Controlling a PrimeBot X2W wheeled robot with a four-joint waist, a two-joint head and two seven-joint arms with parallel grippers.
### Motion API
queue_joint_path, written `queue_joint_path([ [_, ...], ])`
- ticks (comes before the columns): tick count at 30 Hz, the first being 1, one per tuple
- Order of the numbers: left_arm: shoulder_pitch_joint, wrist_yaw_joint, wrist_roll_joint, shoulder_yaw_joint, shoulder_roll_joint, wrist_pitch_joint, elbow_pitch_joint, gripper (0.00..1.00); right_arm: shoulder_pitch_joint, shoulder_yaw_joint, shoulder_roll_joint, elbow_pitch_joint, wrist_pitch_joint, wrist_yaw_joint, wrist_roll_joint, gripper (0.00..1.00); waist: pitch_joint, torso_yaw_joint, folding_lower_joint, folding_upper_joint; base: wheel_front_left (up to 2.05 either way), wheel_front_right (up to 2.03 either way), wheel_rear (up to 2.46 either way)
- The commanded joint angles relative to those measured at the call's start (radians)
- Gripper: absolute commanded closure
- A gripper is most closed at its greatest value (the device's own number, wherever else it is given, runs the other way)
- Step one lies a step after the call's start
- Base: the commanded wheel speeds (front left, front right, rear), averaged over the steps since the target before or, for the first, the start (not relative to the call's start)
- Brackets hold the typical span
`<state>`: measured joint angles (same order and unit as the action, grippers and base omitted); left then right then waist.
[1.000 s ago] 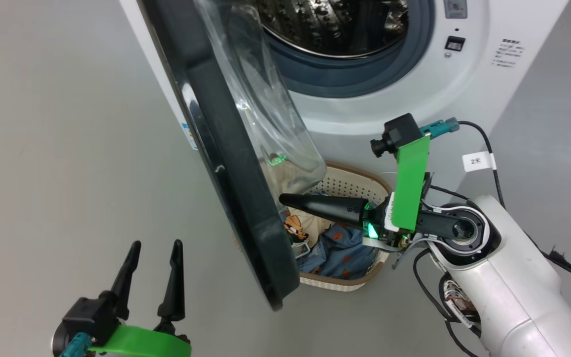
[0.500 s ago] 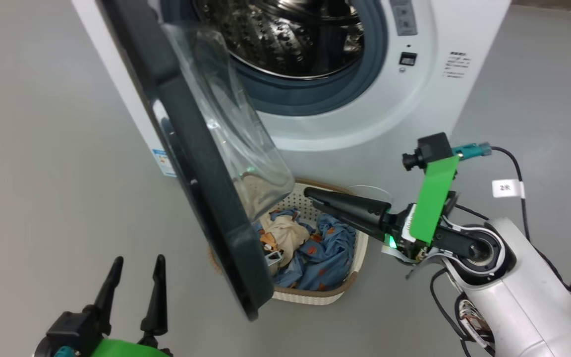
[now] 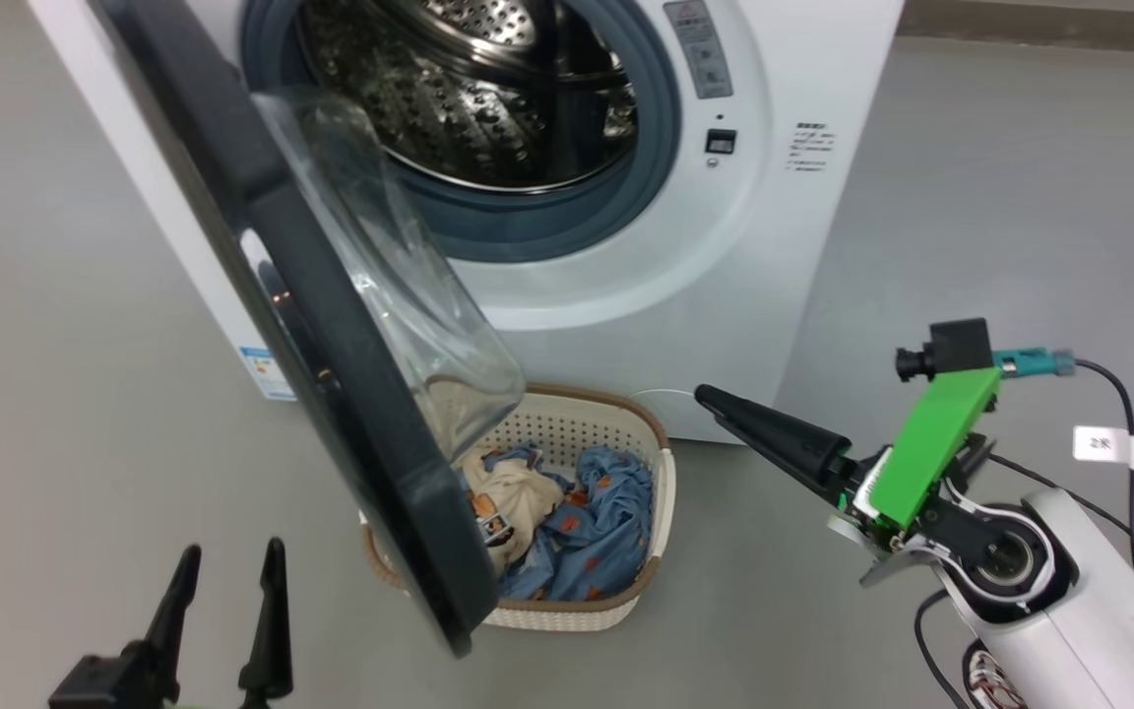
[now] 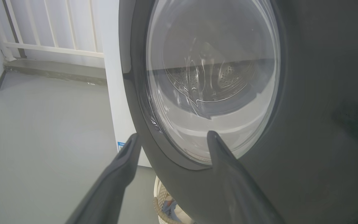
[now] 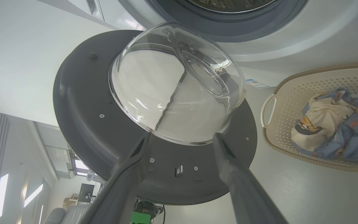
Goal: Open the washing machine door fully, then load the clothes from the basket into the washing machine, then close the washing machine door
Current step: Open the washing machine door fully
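Count: 1 washing machine (image 3: 784, 246), 1 door (image 3: 350, 414), 1 basket (image 3: 663, 463). Inside it: 1 cream piece (image 3: 513, 492), blue fabric (image 3: 606, 512), piece count unclear. 2 hands: left hand (image 3: 234, 547), right hand (image 3: 710, 396).

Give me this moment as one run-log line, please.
door: partly open, over basket | clothes: in basket | drum: no clothes seen | left fingers: open, empty | right fingers: open, empty

White forearm (image 3: 1099, 611) bears a green bracket (image 3: 931, 448), black camera (image 3: 951, 347), tagged black cable (image 3: 1102, 444) and tapered black right pincer (image 3: 715, 399).
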<state>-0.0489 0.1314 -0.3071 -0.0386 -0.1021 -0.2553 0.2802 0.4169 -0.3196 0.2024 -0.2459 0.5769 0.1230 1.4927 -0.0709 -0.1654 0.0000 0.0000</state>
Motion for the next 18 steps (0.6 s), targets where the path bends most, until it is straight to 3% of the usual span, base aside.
queue_joint_path([
  [1, 0.005, -0.001, -0.003, 0.039, -0.019, -0.006, -0.03, 0.0, -0.009, -0.013, 0.01, 0.035, -0.025, 0.008, -0.013, 0.0, 0.016, 0.021, 0.0, 0.0, 0.0, 0.0, 0.0],
  [18, 0.057, -0.001, 0.007, 0.103, -0.011, -0.006, -0.061, 0.0, -0.169, -0.071, 0.172, 0.056, -0.355, 0.008, -0.072, 0.0, 0.039, 0.121, 0.0, 0.0, 0.0, 0.0, 0.0],
])
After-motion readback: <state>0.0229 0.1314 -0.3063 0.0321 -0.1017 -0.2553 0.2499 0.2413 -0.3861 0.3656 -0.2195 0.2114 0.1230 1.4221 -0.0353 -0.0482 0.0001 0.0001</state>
